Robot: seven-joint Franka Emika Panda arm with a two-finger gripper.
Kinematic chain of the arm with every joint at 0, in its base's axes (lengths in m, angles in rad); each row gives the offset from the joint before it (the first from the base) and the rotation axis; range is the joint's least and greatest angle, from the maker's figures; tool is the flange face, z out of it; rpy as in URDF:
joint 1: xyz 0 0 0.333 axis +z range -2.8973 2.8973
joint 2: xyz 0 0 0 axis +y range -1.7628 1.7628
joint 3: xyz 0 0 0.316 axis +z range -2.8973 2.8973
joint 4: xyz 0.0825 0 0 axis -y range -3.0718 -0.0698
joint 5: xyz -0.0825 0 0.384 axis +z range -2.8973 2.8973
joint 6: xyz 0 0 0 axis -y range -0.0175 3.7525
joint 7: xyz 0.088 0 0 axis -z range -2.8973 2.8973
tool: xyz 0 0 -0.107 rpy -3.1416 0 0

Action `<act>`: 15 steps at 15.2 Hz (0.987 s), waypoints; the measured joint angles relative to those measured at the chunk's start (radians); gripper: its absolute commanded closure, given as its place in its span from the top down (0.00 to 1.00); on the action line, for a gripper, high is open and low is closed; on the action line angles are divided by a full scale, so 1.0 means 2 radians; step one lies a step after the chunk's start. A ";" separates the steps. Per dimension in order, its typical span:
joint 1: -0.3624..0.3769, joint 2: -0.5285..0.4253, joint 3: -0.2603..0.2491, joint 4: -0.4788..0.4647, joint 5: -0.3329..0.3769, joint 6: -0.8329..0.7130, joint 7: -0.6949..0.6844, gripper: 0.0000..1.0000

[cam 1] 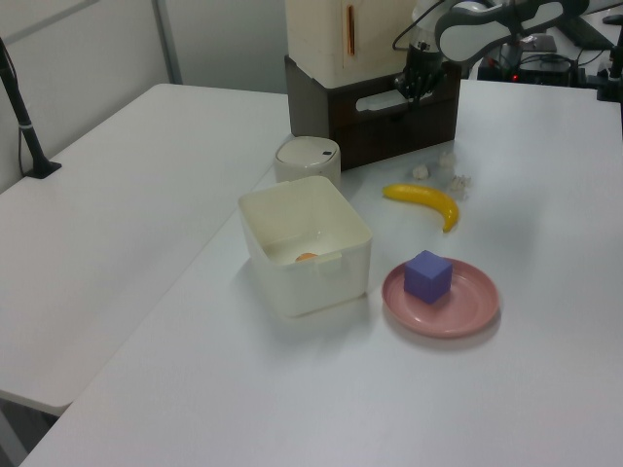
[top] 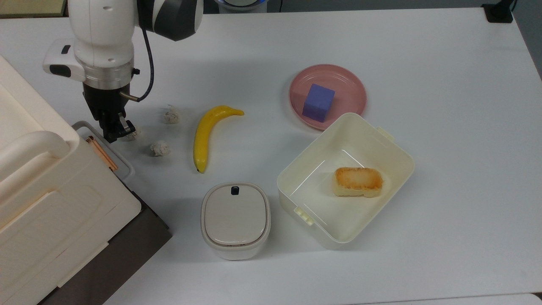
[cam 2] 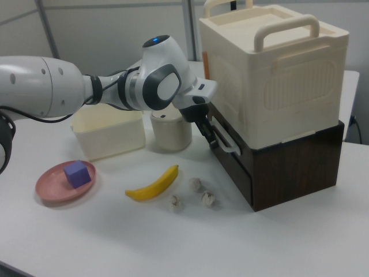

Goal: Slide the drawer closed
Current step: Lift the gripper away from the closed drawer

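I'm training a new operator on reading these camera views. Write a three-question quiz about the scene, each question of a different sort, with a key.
1. True or false: the drawer is pushed in, its front flush with the dark cabinet.
2. What lies inside the open bin? A) a banana B) a toasted bread piece C) a purple cube
3. Fill in: the purple cube sits on a ____ plate.

Key
1. True; the gripper is at the white handle.
2. B; the bread piece. The banana lies on the table.
3. Pink.
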 measured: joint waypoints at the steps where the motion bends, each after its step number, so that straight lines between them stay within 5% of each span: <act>1: 0.000 0.000 0.000 0.000 0.000 0.000 0.000 0.00; 5: 0.013 -0.004 0.005 0.002 0.000 -0.049 -0.099 0.03; 11: 0.071 -0.051 0.021 0.005 0.071 -0.190 -0.245 0.23; 12: 0.076 -0.063 0.021 0.005 0.083 -0.209 -0.268 0.33; 15: 0.091 -0.081 0.021 0.004 0.093 -0.239 -0.328 1.00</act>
